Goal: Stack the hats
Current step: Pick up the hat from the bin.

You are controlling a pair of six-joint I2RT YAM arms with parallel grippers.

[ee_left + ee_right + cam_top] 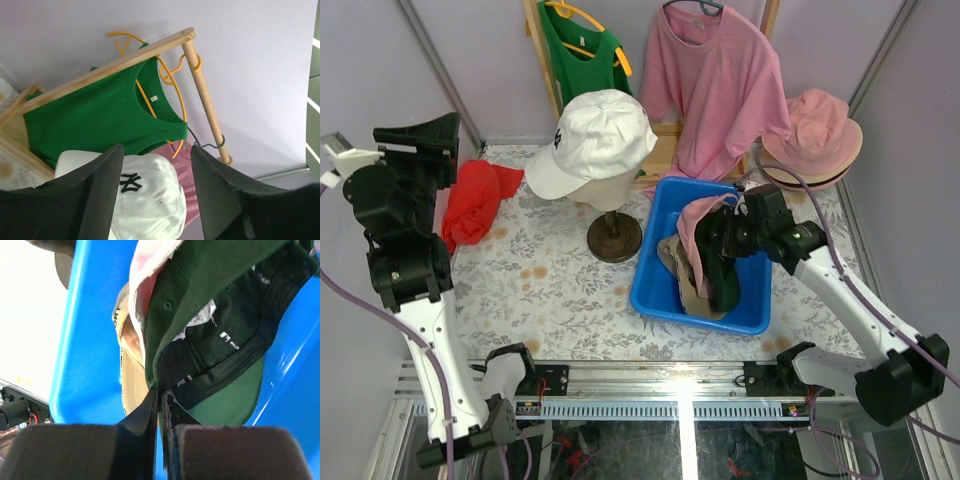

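Observation:
My right gripper hangs over the blue bin, shut on the edge of a dark green cap that dangles into the bin. In the right wrist view its jaws pinch the cap's rim. A pink hat and a tan cap lie against the green one. The same tan cap shows in the bin from above. A white cap sits on the mannequin head. A pink bucket hat rests at the back right. My left gripper is raised at the far left, open and empty.
A red cloth bundle lies at the back left, close to the left arm. The mannequin stand is just left of the bin. A wooden rack at the back carries a green shirt and a pink shirt.

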